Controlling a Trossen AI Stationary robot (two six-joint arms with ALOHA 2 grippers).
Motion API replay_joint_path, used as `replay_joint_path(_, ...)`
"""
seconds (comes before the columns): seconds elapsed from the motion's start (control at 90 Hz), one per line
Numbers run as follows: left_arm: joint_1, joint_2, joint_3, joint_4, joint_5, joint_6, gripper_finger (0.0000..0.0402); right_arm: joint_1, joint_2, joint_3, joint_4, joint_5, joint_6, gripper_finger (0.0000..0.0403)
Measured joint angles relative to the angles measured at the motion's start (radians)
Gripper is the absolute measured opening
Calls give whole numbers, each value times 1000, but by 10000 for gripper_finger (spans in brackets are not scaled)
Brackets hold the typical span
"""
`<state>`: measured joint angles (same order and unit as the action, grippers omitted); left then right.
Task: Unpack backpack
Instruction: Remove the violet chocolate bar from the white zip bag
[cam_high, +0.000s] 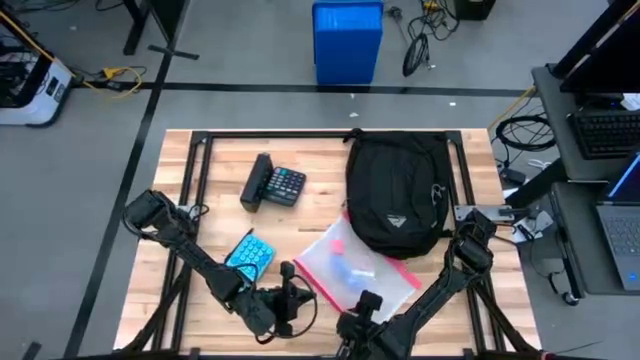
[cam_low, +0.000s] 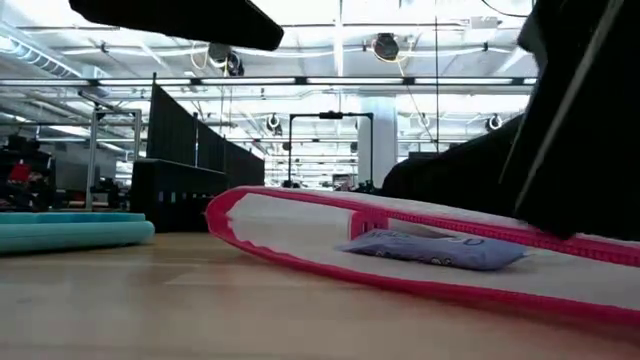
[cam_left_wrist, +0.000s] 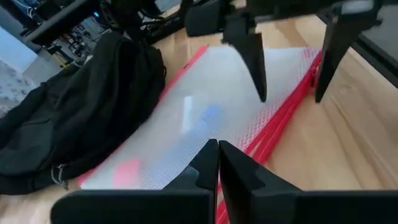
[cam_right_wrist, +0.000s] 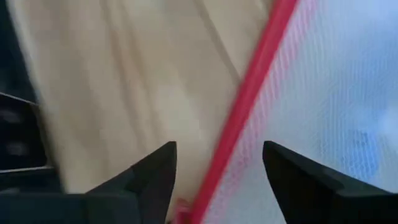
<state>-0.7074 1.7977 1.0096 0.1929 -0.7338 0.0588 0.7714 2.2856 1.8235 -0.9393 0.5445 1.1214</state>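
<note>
The backpack (cam_high: 397, 193), right of centre in the high view, looks soft, floppy and bulky, best taken by its top edge, while the left gripper (cam_high: 289, 297) is closed and the right gripper (cam_high: 366, 309) spread open.

Layout around the mesh pouch

The mesh pouch (cam_high: 355, 270) lies on the table (cam_high: 215, 160), its far end touching the backpack (cam_high: 398, 192). Left of the pouch lies a small calculator (cam_high: 249, 254), and beyond that a larger calculator (cam_high: 274, 185). The left gripper (cam_high: 290, 298) and right gripper (cam_high: 368, 304) hang at the pouch's near edge.
</note>
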Motion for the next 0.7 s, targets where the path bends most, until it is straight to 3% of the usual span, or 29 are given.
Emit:
replay_joint_path(0.367,7,0,0,0,0,-1,0,-78,0,-39,-67,-47,11,208)
replay_joint_path(0.478,7,0,0,0,0,-1,0,-97,-1,-56,-94,-115,37,160)
replay_joint_path(0.644,7,0,0,0,7,-2,0,-103,-2,-59,-133,-135,33,32)
replay_joint_path(0.7,7,0,0,0,20,-4,0,-103,-2,-52,-159,-133,24,12)
